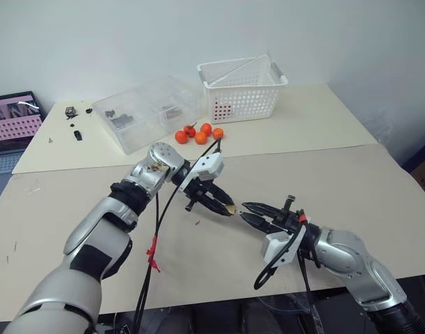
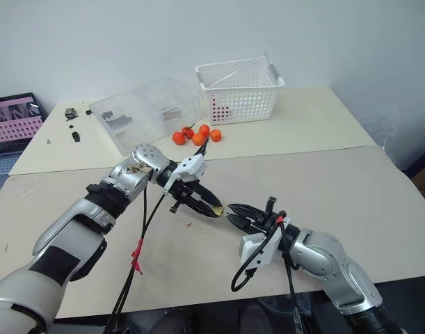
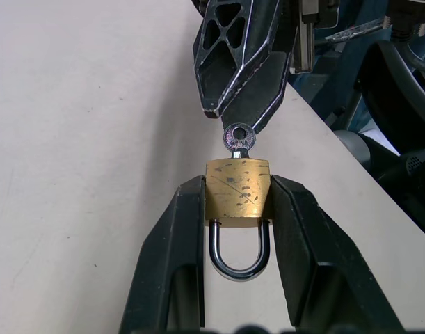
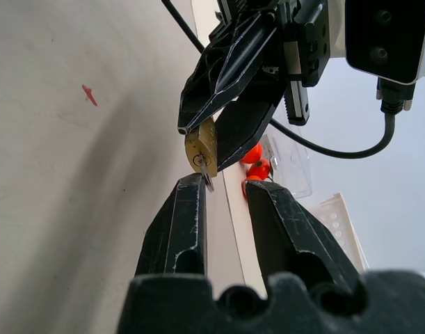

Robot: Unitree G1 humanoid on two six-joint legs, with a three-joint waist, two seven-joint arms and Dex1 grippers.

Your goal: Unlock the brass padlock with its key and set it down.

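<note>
At the far left edge of the scene a laptop point(image 1: 10, 132) is seen, with a few small dark parts point(image 1: 71, 111) scattered on the beige worktop point(image 1: 379, 188) beside it. Further right a clear plastic compartment box point(image 1: 151, 111) is placed, and just in front of its right end a cluster of small orange fruits point(image 1: 199, 133) is gathered; behind them a white perforated basket point(image 1: 241, 89) is set upright. Nearer the camera, above the middle of the worktop, the left pincer point(image 1: 226, 207) is held pointing rightward and slightly down, and it is clenched on the brass padlock point(image 3: 237, 190), whose gold body is squeezed between the two black fingers point(image 3: 179, 236) while the silver shackle point(image 3: 240, 254) is left hanging back between them (seemingly seated in the body on both sides). The key point(image 3: 238, 139) is seen standing in the face of the padlock that is turned away from the wrist, its round bow projecting outward. Immediately to the right the right pincer point(image 1: 244, 211) is held roughly level, aimed at the padlock, with its tips at the key's bow; its jaws are seen slightly apart in its own wrist view, and whether the key is actually gripped cannot be told. A small red mark point(image 1: 197, 223) is visible on the worktop beneath the two pincers.
</note>
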